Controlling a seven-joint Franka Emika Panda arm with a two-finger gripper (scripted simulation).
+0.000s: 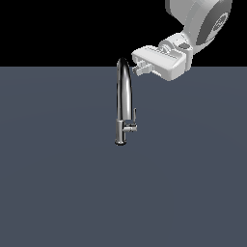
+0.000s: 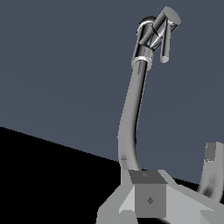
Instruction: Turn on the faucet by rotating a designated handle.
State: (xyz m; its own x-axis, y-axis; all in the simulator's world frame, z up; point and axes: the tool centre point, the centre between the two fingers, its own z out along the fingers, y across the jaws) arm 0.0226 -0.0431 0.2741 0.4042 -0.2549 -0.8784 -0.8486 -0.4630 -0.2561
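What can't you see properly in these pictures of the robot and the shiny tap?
- Claw: its fingertips sit beside the faucet top in the exterior view, too small to tell open or shut; the wrist view's edge cuts it off.
- Handle: tiny in the exterior view, so its exact angle is unclear.
- Robot arm: cut off by the exterior view's top edge.

You see the faucet (image 1: 123, 103) standing upright on the worktop (image 1: 58, 183), its handle (image 1: 132, 124) jutting toward the exterior view's right low on the stem, and the tool (image 1: 139, 64) hanging just beside the spout's top on that same side.
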